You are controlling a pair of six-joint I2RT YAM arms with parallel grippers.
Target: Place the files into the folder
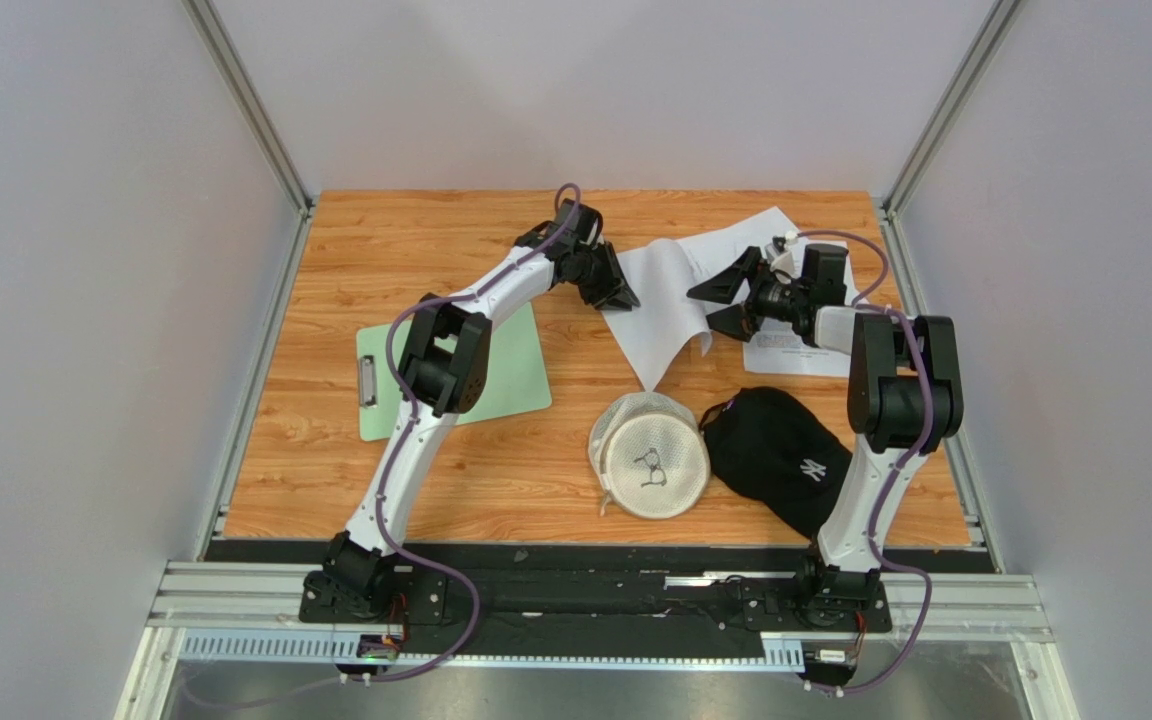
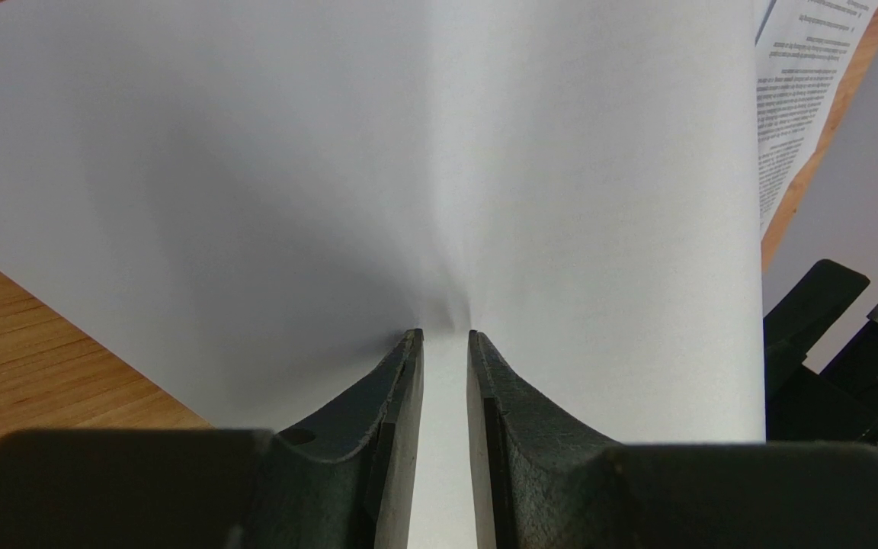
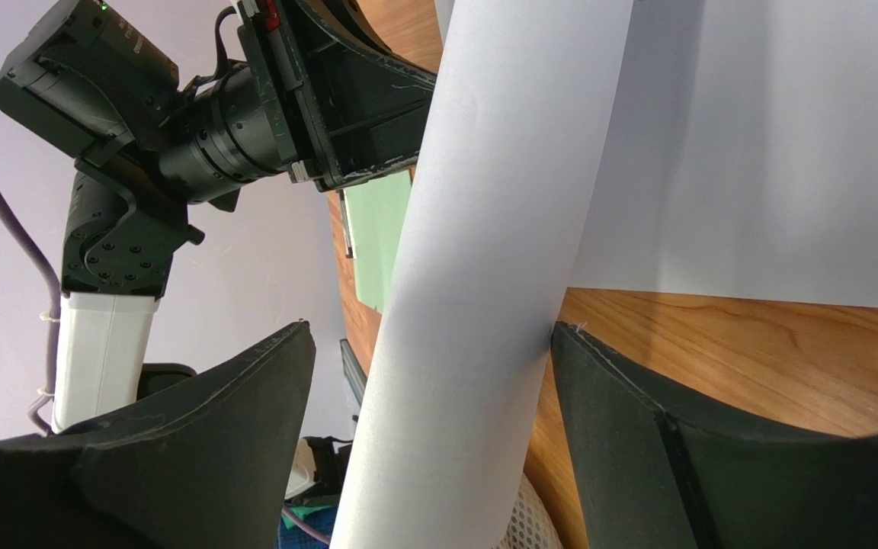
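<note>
Sheet [image 1: 665,305] of the files, white and curled up off the table [image 1: 387,240] — my left gripper [image 2: 444,340] is clenched on its edge. Right gripper [image 3: 432,334]: fingers spread wide, the curl standing between them. Other files [image 1: 749,237] lie by my right arm. Folder [image 1: 519,375] — green, flat, well left of the sheet.

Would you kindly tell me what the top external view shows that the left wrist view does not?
Only the top external view shows the green clipboard, the cream cap, the black cap and both arms. Only the left wrist view shows, close up, the left tool pinched on the blank white sheet. Both show that sheet, a printed sheet and the wooden table.
</note>
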